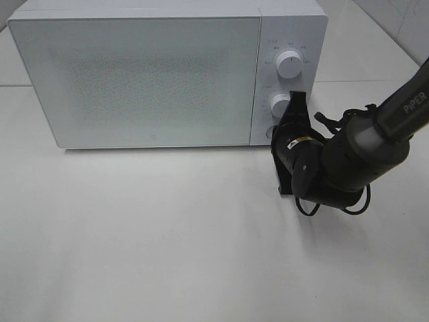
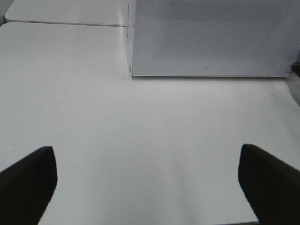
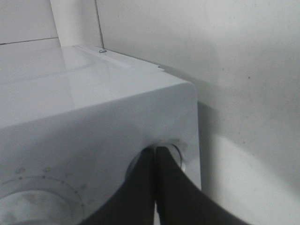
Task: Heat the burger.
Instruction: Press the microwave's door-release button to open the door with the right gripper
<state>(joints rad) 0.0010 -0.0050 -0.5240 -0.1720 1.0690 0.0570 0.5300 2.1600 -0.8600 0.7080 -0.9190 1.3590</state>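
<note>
A white microwave (image 1: 134,74) stands at the back of the white table (image 1: 167,235), its door (image 1: 134,80) shut. The burger shows in no view, and the speckled door window lets nothing be made out behind it. The right hand (image 3: 154,152) is clenched, holding nothing, its tips set against the round button (image 3: 180,154) at the bottom corner of the control panel, under the lower knob (image 1: 279,102) and the upper knob (image 1: 289,65). From above, the right arm (image 1: 355,154) and its looped cable (image 1: 307,205) cover most of that button and the panel's lower edge. The left hand (image 2: 145,149) is released and wide apart, empty, over bare table in front of the door; only its two dark fingertips (image 2: 28,180) show, cut off by the frame. The table lies open in front of the microwave and to its left, with a seam running behind.
</note>
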